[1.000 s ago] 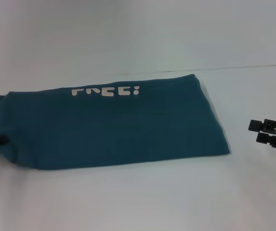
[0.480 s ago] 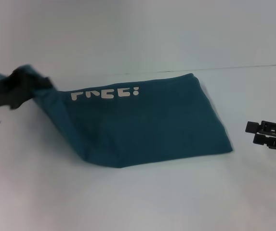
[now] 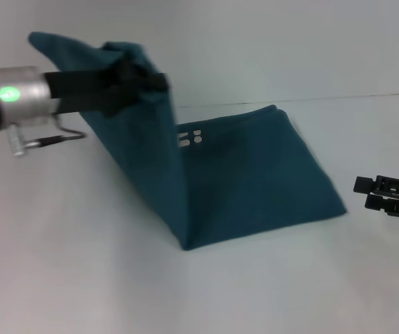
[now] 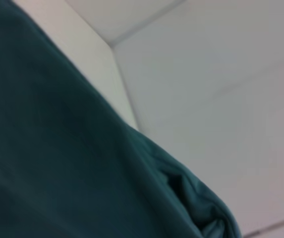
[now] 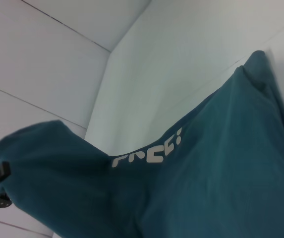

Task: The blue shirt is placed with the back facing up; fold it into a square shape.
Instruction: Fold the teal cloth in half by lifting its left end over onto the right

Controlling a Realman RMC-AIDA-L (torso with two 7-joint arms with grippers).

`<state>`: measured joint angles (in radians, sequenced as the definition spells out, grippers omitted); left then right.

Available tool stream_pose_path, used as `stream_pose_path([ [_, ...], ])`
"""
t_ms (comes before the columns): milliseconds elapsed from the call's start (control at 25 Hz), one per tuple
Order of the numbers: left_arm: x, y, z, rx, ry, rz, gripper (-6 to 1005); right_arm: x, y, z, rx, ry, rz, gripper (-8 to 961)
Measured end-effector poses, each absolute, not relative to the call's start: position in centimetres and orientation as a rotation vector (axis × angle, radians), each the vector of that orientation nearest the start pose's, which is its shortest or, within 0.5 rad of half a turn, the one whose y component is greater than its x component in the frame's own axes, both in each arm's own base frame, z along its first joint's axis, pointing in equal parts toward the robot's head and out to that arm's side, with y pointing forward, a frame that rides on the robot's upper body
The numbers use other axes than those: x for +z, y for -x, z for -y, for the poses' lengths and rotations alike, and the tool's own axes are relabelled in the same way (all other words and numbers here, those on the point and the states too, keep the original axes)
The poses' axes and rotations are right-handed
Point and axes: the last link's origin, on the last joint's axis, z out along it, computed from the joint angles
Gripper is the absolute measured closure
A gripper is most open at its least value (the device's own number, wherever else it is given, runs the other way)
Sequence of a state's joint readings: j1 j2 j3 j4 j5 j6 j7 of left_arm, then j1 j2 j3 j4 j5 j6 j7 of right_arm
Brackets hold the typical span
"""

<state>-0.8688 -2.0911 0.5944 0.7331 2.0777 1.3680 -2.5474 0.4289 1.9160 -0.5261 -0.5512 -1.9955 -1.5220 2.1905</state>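
Teal blue shirt [image 3: 255, 174] lies on white desk [image 3: 81, 264], one end lifted by left gripper [image 3: 133, 80], jaws clenched on fabric. Right gripper [image 3: 377, 193] idle, apart; jaws unreadable. Left wrist: bunched cloth. Right wrist: "FREE!" lettering [image 5: 146, 151]. Risk: bunched hold slips, fold skews.

The left end of the blue shirt [image 3: 255, 174] has been lifted high off the table by the left gripper [image 3: 138, 82] and carried rightward. Most of the white lettering [image 3: 189, 138] is now hidden behind the raised fold.
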Motion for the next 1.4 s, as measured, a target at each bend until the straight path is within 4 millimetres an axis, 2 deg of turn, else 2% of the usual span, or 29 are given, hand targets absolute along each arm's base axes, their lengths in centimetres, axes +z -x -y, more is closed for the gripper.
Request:
stream_pose_path([
  [160, -0.9, 12.2, -43.4, -0.874, 2.363, 1.711, 989, 6.9, -33.9, -31.6, 0.886, 2.044, -1.839, 190],
  [280, -2.9, 10.8, -43.4, -0.806, 2.41, 1.683, 989, 6.8, -33.9, -31.6, 0.884, 2.045, -1.839, 191],
  [440, -4.7, 9.8, -43.2, -0.774, 2.447, 1.668, 989, 6.8, -34.0, -31.5, 0.883, 2.042, -1.841, 192],
  [680, -8.2, 9.4, -43.2, -0.735, 2.431, 1.68, 990, 6.6, -34.2, -31.3, 0.884, 2.036, -1.858, 194],
  [1200, -9.0, 5.9, -43.7, -0.84, 2.485, 1.585, 990, 6.6, -34.1, -31.4, 0.882, 2.041, -1.854, 198],
  [1400, -9.6, 5.2, -43.9, -0.831, 2.486, 1.536, 929, 6.6, -34.2, -31.4, 0.877, 2.033, -1.855, 200],
])
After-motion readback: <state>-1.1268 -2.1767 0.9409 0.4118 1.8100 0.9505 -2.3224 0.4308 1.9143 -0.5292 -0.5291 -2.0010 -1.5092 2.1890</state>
